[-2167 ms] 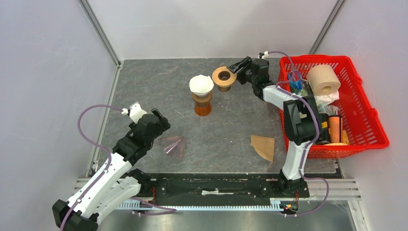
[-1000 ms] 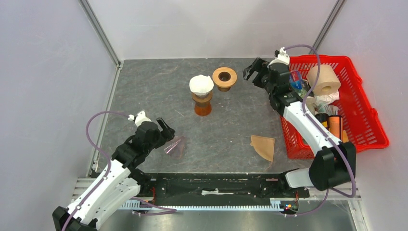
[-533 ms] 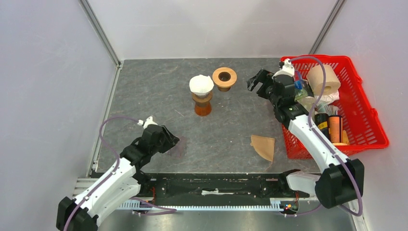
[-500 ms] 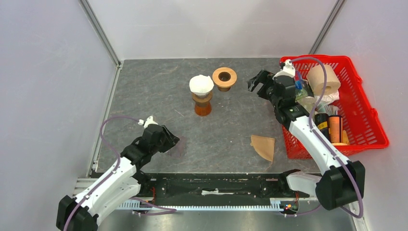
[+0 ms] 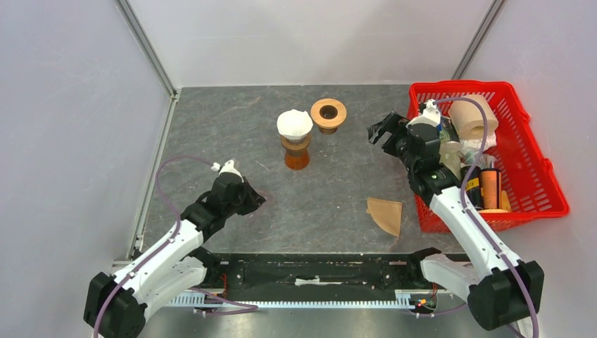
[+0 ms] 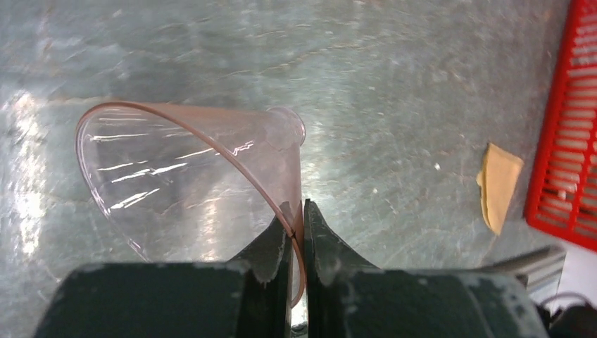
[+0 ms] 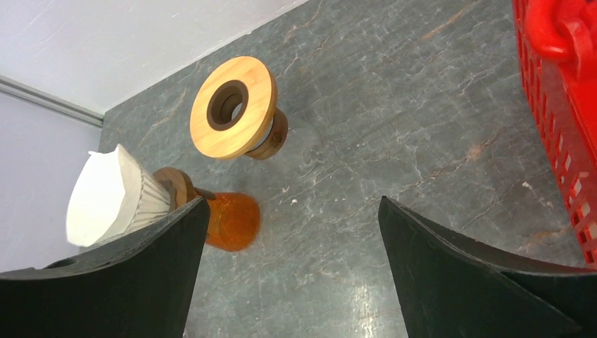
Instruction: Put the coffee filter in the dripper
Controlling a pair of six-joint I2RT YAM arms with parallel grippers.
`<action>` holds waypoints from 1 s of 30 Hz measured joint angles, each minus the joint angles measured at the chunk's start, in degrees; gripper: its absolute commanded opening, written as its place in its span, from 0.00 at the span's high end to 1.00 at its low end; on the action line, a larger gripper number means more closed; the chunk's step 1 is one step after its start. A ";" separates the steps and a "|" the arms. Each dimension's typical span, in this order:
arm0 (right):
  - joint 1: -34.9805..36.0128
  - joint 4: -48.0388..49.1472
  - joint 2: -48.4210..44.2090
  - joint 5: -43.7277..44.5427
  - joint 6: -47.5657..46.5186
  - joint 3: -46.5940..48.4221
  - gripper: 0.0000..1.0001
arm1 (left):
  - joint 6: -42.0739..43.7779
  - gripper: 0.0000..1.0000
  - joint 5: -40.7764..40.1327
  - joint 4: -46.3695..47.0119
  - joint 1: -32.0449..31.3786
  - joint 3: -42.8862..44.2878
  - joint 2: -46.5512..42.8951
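Your left tool [image 6: 297, 211] had just gone from spread to pressed together, pinching the thin rim of the clear pink dripper [image 6: 176, 176] lying on its side near the bench's [image 5: 324, 190] front-left edge; I'd judge the dripper now secured for righting or carrying. Your right tool [image 7: 293, 204] was now spread wider and empty, having drawn back from the wooden stand [image 5: 328, 114] toward the red basket [image 5: 507, 218]. The brown coffee filter [image 5: 385, 215] lay flat just beside that basket, well apart from the dripper, with bare bench between them.
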 measured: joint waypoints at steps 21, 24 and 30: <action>-0.02 -16.98 -9.77 -11.10 -2.03 -0.81 0.04 | 64.02 0.98 40.00 5.11 -18.03 17.42 8.04; -0.04 -21.11 -8.11 -15.04 -4.20 2.27 0.05 | 74.07 0.97 40.19 -1.64 -19.67 24.22 13.88; -0.04 -27.85 -4.37 -21.88 -8.59 8.92 0.05 | 94.25 0.98 33.66 -17.55 -24.15 42.01 28.46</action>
